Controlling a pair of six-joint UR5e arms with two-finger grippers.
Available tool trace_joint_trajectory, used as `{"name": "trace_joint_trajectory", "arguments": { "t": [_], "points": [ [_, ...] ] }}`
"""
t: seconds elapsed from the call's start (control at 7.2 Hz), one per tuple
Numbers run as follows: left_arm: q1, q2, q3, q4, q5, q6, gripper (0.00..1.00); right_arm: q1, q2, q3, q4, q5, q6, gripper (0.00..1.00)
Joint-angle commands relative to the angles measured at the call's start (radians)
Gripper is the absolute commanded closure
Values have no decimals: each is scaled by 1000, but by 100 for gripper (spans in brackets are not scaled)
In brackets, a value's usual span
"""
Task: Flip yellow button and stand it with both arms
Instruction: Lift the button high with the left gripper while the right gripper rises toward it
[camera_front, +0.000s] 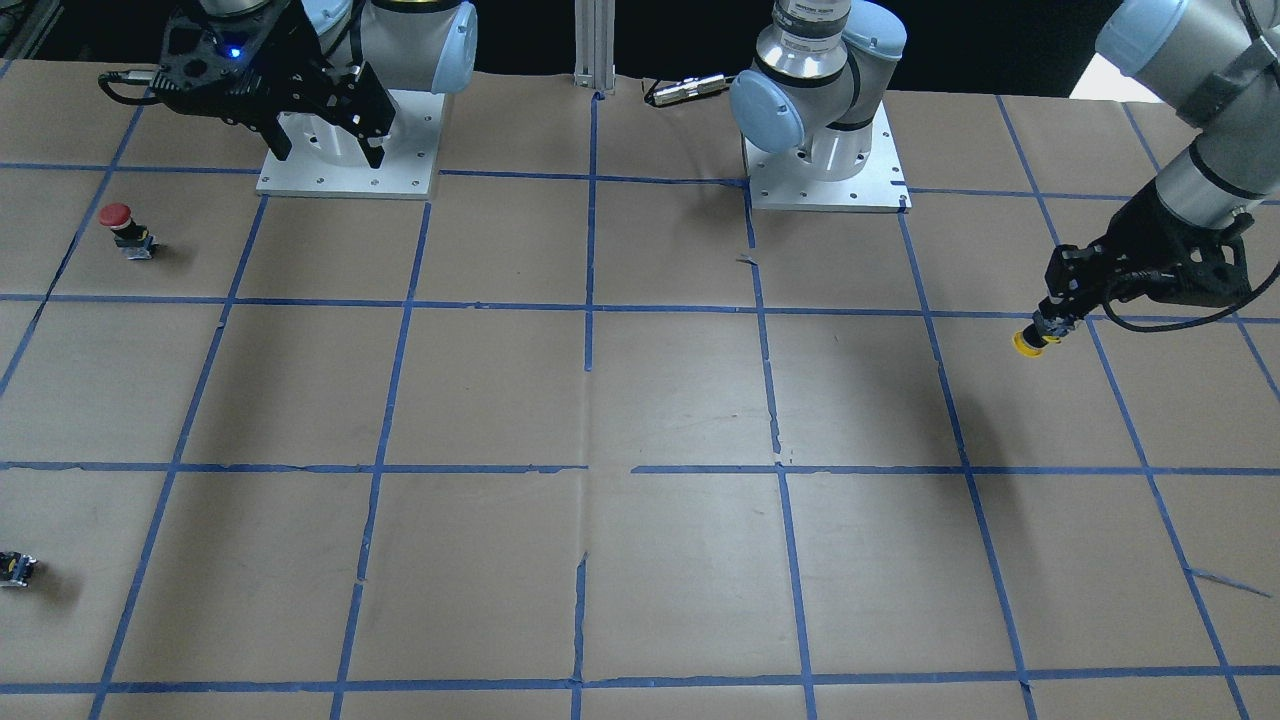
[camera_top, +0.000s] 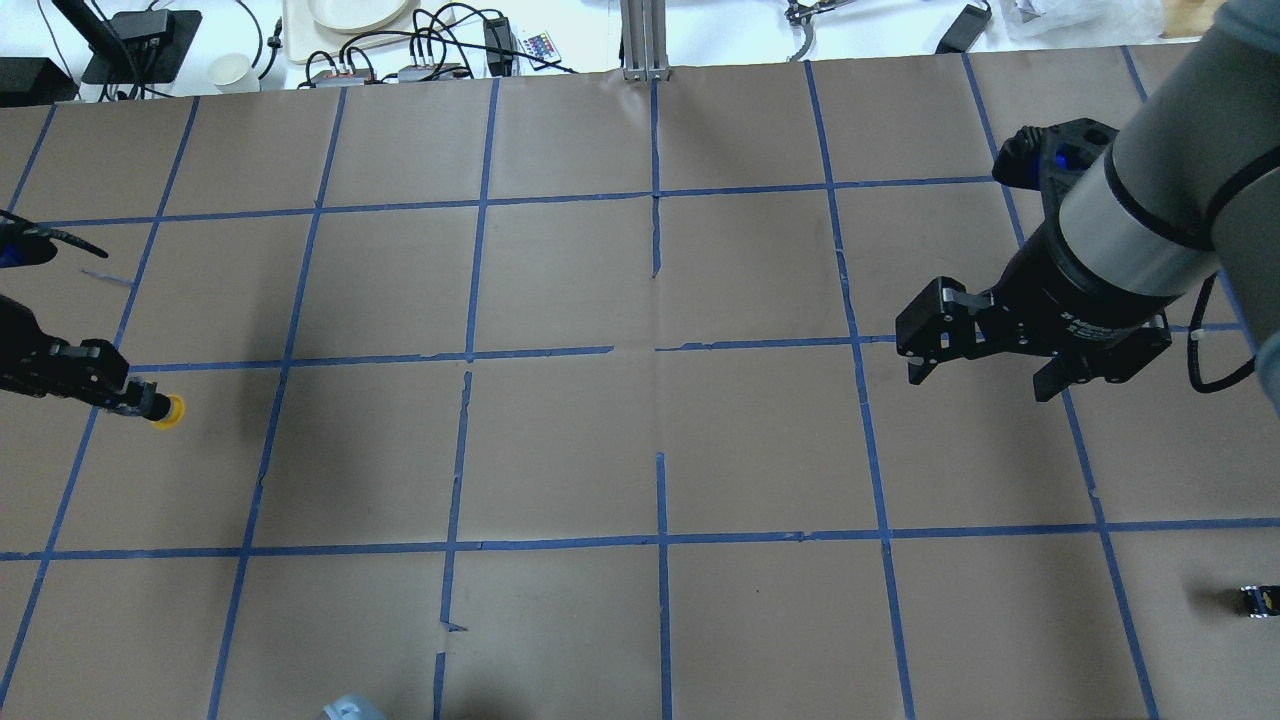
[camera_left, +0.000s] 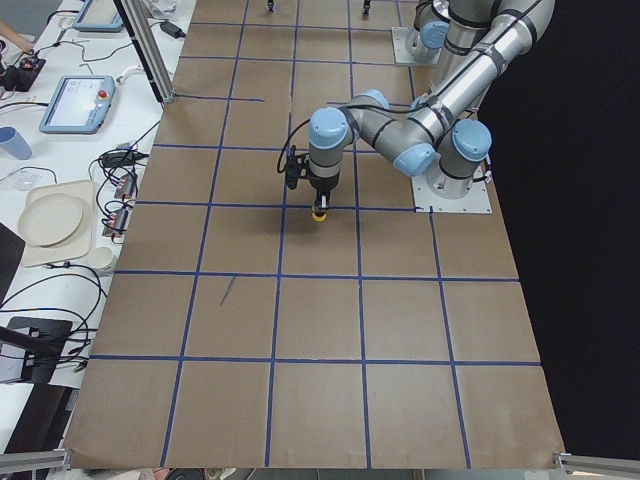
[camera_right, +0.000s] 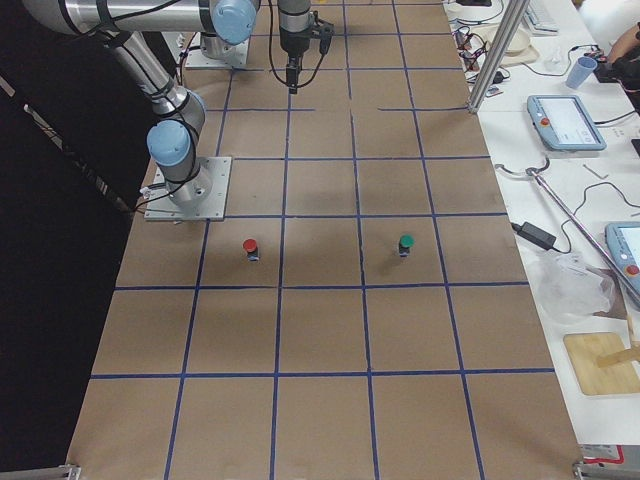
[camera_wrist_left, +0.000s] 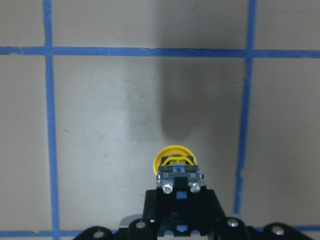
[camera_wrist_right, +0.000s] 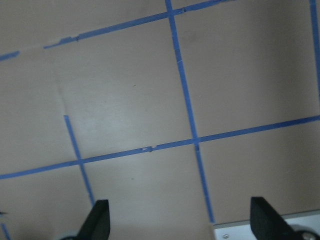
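Observation:
My left gripper (camera_front: 1052, 325) is shut on the black and grey body of the yellow button (camera_front: 1028, 343). It holds the button above the brown paper with the yellow cap pointing down, away from the fingers. The same shows at the left edge of the overhead view, gripper (camera_top: 135, 398) and button (camera_top: 167, 411), and in the left wrist view, gripper (camera_wrist_left: 179, 187) and cap (camera_wrist_left: 174, 155). My right gripper (camera_front: 330, 150) is open and empty, raised near its base plate. Its fingers stand wide apart in the overhead view (camera_top: 980, 380) and the right wrist view (camera_wrist_right: 182, 220).
A red-capped button (camera_front: 120, 225) stands on the robot's right side; it also shows in the exterior right view (camera_right: 250, 247), next to a green-capped one (camera_right: 406, 243). A tiny dark block (camera_front: 15, 568) shows at the left edge of the front view. White base plates (camera_front: 828, 190) sit at the robot's side.

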Motion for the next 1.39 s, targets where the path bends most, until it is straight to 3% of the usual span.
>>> {"name": "trace_joint_trajectory", "arguments": {
  "t": [0.0, 0.14, 0.28, 0.42, 0.56, 0.83, 1.11, 1.25],
  "points": [
    [-175, 2, 233, -289, -181, -132, 89, -19, 6, -11, 25, 241, 385, 0],
    [-267, -37, 350, -390, -255, -181, 89, -39, 6, -32, 65, 331, 584, 0],
    [-330, -77, 442, -513, -400, -192, 89, -50, 31, -43, 117, 478, 709, 0],
    [-373, -128, 517, -613, -523, -189, 89, -59, 83, -57, 127, 549, 727, 0],
    [-401, -143, 542, -681, -659, -178, 89, -88, 94, -92, 185, 585, 756, 0],
    [-438, -134, 533, -704, -911, -149, 89, -171, 156, -123, 294, 810, 756, 0],
    [-453, -134, 546, -706, -1170, -140, 89, -197, 166, -109, 318, 1008, 756, 0],
    [-485, -118, 549, -704, -1234, -144, 89, -202, 167, -109, 373, 1112, 756, 0]
  ]
}}
